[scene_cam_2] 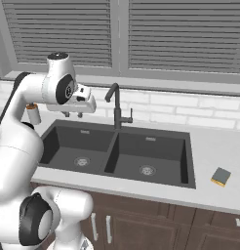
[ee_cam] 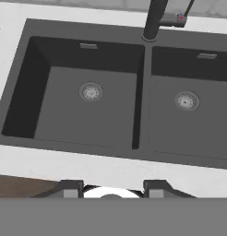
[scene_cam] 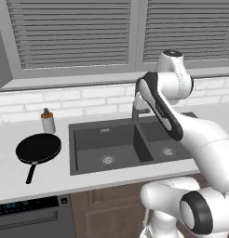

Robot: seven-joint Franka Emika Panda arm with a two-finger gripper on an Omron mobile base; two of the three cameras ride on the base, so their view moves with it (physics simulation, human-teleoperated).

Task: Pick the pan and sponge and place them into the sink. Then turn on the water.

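Left base view shows the pan (scene_cam: 38, 148) lying flat on the bench (scene_cam: 9, 179) left of the sink (scene_cam: 72, 153), a bottle (scene_cam: 48, 121) just behind it; rigid and probably heavy, it is best taken by its long thin handle. Above the sink's left basin hovers the end effector (scene_cam_2: 73, 114), jaws apart and holding nothing, and right of the sink lies the light, soft sponge (scene_cam_2: 221, 176), nothing crowding it.

The sink (scene_cam: 130, 144) is sitting in the middle of the counter (scene_cam: 51, 179). The pan (scene_cam: 38, 148) is lying on the counter left of it, with a bottle (scene_cam: 48, 121) standing just behind. The sponge (scene_cam_2: 221, 177) is lying to the right.
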